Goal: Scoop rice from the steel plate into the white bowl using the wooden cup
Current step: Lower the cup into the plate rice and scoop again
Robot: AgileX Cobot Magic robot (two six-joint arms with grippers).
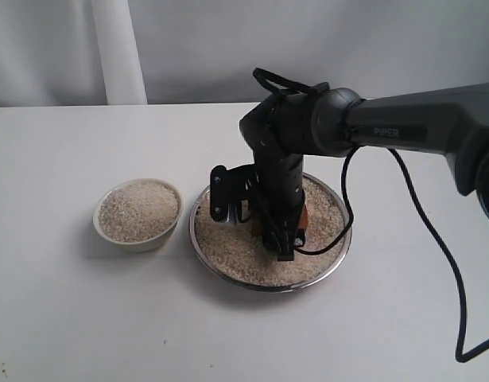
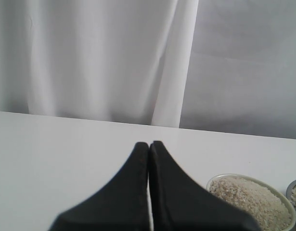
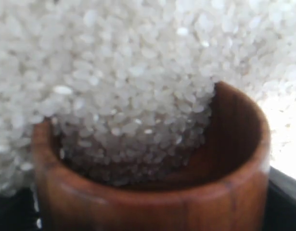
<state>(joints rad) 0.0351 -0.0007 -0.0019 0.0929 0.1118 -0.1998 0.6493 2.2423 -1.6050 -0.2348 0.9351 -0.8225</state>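
Observation:
The steel plate (image 1: 268,286) sits at the table's middle, filled with rice (image 1: 232,251). My right gripper (image 1: 285,243) reaches down into it, shut on the wooden cup (image 1: 304,218), which is mostly hidden behind the arm. In the right wrist view the reddish-brown wooden cup (image 3: 152,202) is tipped into the rice (image 3: 128,72), with grains spilling into its mouth. The white bowl (image 1: 133,243) stands left of the plate, full of rice. My left gripper (image 2: 149,144) is shut on nothing, held above the table away from the white bowl (image 2: 220,177); it is out of the exterior view.
A black cable (image 1: 435,239) hangs from the right arm and loops over the table right of the plate. A white curtain (image 1: 117,48) hangs behind the table's far edge. The plate's rim (image 2: 293,185) just shows in the left wrist view.

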